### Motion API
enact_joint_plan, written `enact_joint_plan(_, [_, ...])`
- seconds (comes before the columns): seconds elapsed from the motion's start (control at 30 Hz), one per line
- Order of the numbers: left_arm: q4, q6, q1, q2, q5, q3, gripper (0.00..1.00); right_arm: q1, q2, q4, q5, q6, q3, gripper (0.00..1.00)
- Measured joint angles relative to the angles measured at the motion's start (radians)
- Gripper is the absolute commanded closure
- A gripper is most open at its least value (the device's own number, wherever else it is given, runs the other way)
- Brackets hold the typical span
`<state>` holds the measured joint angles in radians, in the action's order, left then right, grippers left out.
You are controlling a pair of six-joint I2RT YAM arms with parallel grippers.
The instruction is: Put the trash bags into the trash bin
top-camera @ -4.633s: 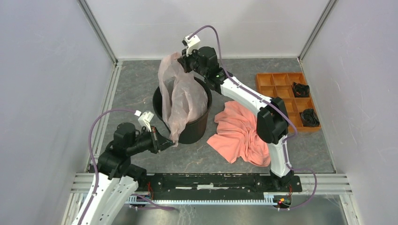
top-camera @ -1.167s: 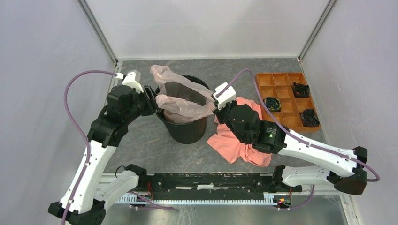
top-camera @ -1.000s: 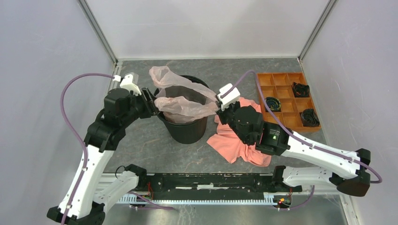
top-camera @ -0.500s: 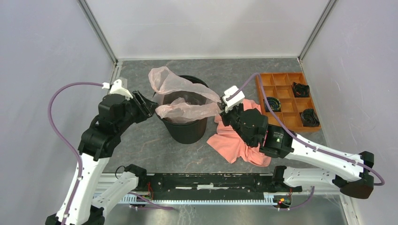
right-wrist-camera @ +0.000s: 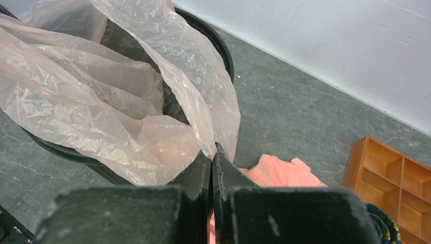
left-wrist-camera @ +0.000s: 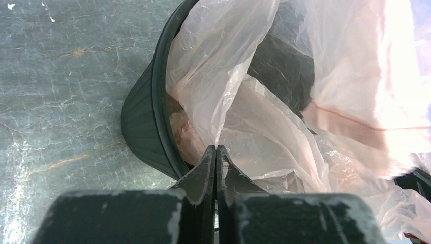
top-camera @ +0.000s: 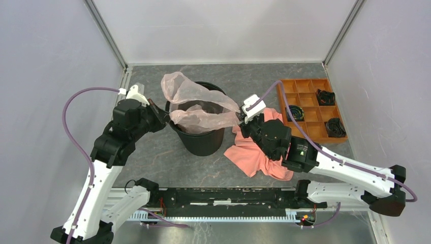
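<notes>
The pale pink trash bag (top-camera: 201,114) lies stretched across the mouth of the black trash bin (top-camera: 203,142). Part of it hangs inside, and one loop bulges over the far left rim. My left gripper (top-camera: 165,117) is shut on the bag's left edge just outside the bin's left rim. The left wrist view shows its jaws (left-wrist-camera: 216,150) pinching the film (left-wrist-camera: 264,127) above the rim (left-wrist-camera: 145,117). My right gripper (top-camera: 240,119) is shut on the bag's right edge beside the right rim. In the right wrist view it (right-wrist-camera: 212,152) pinches the film (right-wrist-camera: 101,101).
A coral-orange cloth (top-camera: 259,147) lies crumpled on the table right of the bin, under my right arm. An orange compartment tray (top-camera: 310,109) with black items stands at the far right. White walls enclose the back and both sides.
Earlier the right gripper held the bag at the bin's far side. Now both grippers hold it spread across the rim. In the last moment the left has closed and moved slightly toward the bag.
</notes>
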<state>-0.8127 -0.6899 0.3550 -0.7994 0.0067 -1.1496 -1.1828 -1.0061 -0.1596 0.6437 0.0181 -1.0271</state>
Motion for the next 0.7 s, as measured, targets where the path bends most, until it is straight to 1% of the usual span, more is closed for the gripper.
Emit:
enact_joint_plan(0.07, [-0.002, 0.004, 0.000, 0.001, -0.012, 0.000, 0.98, 0.000, 0.003, 0.002, -0.004, 0.000, 0.005, 0.99])
enact_joint_plan(0.23, [-0.045, 0.037, 0.000, 0.031, -0.121, -0.003, 0.98, 0.000, 0.021, 0.000, -0.019, 0.005, 0.037, 0.99])
enact_joint_plan(0.33, [-0.075, 0.055, 0.000, 0.096, -0.184, -0.003, 0.98, 0.000, 0.042, -0.002, -0.035, 0.015, 0.067, 0.99])
enact_joint_plan(0.43, [-0.079, 0.056, 0.000, 0.182, -0.232, 0.013, 0.98, 0.000, 0.071, 0.007, -0.066, 0.023, 0.109, 0.96])
enact_joint_plan(0.53, [-0.071, 0.056, 0.000, 0.264, -0.265, 0.071, 0.98, 0.000, 0.098, 0.034, -0.099, 0.026, 0.166, 0.90])
enact_joint_plan(0.57, [-0.067, 0.055, 0.000, 0.291, -0.271, 0.111, 0.98, 0.000, 0.106, 0.048, -0.113, 0.026, 0.192, 0.87])
enact_joint_plan(0.7, [-0.064, 0.054, 0.000, 0.344, -0.294, 0.251, 0.98, 0.000, 0.117, 0.100, -0.131, 0.026, 0.277, 0.87])
